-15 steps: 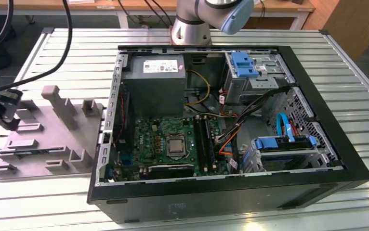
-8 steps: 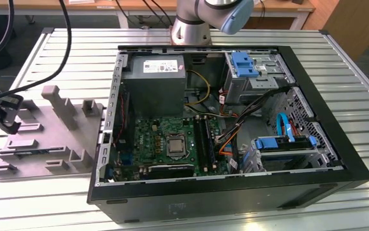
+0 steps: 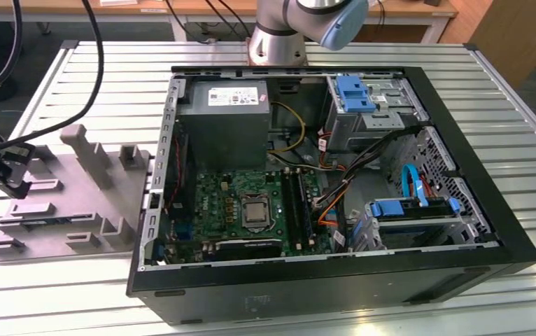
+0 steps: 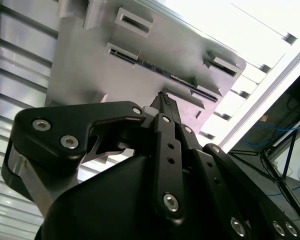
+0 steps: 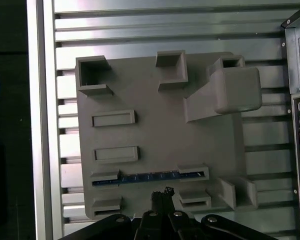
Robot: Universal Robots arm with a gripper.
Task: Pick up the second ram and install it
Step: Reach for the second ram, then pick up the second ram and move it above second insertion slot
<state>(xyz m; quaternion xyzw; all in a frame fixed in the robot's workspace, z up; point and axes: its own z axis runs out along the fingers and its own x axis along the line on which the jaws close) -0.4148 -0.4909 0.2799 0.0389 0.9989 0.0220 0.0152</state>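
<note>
Open black computer case (image 3: pixel 324 290) lies on a slatted metal table (image 3: pixel 520 98). Grey holder block (image 5: pixel 155 125) sits beside the case, at the exterior view's left. Gripper (image 5: pixel 163 191) hangs over the block with its fingers pinched together and nothing between them. The second ram (image 5: pixel 150 177) is a thin, long blue-green stick. It stands on edge in a slot of the block, near the fingertips.

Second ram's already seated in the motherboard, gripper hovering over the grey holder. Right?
Not quite. The second ram sits in a slot of the grey holder, not in the motherboard; the first wrist view shows it. The gripper does hover over the holder.
</note>
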